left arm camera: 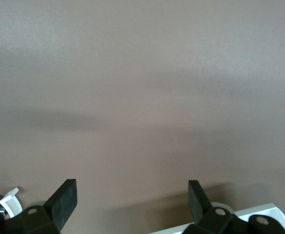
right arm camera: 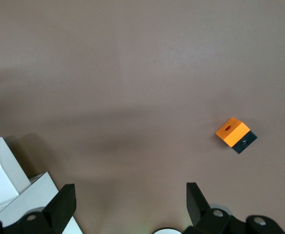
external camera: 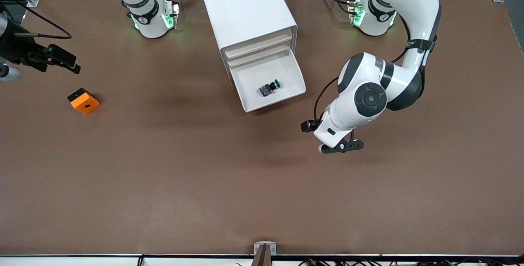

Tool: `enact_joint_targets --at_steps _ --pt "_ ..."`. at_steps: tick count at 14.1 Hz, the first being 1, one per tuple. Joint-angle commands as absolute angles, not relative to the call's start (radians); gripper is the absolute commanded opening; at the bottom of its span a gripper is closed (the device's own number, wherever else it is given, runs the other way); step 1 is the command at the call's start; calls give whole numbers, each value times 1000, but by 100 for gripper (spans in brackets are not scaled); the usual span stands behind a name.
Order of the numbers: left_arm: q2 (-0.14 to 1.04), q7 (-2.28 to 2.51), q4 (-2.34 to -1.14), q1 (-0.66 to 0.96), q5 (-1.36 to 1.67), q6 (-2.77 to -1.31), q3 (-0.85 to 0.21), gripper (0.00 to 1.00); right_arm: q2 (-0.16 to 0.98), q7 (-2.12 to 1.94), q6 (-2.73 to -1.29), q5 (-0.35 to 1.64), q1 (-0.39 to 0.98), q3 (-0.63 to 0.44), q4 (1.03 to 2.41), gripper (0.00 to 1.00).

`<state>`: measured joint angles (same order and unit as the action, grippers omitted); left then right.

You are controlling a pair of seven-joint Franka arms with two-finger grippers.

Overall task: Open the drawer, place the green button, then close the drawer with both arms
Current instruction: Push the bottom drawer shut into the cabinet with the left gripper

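Observation:
The white cabinet [external camera: 245,8] stands at the back middle of the table. Its lowest drawer [external camera: 297,78] is pulled open. The button [external camera: 270,87], with its green cap, black middle and blue-grey base, lies on its side in the drawer. My left gripper [external camera: 343,146] is open and empty over bare table off the drawer's front corner; the left wrist view shows its spread fingers [left arm camera: 132,192] over brown mat, with part of the white drawer at the bottom edge. My right gripper [external camera: 65,59] is open and empty over the right arm's end of the table, above the orange cube; its fingers show in the right wrist view [right arm camera: 131,195].
An orange cube with a hole [external camera: 83,100] lies on the mat near the right arm's end, and also shows in the right wrist view [right arm camera: 235,134]. The cabinet's corner [right arm camera: 3,170] shows at that view's edge. Both arm bases [external camera: 151,18] [external camera: 372,16] flank the cabinet.

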<state>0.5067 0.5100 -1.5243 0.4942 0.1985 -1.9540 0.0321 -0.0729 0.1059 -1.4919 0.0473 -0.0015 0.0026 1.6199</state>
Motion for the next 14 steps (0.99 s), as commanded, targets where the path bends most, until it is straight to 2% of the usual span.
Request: enact_joint_targets --at_steps 1,3,5,14 --pt "480 495 -1592 491 176 -1999 20 100 -66 103 -1480 23 -25 17 1575 100" --pt "456 500 -1665 488 178 -2052 -32 100 -64 101 -1482 14 -25 18 1557 100" --pt "427 497 -1739 489 176 -2092 -37 100 -64 101 -1480 14 -25 18 1557 100" --pt "515 459 -1723 548 195 -2171 -46 100 -60 101 -1483 15 -20 20 1555 100"
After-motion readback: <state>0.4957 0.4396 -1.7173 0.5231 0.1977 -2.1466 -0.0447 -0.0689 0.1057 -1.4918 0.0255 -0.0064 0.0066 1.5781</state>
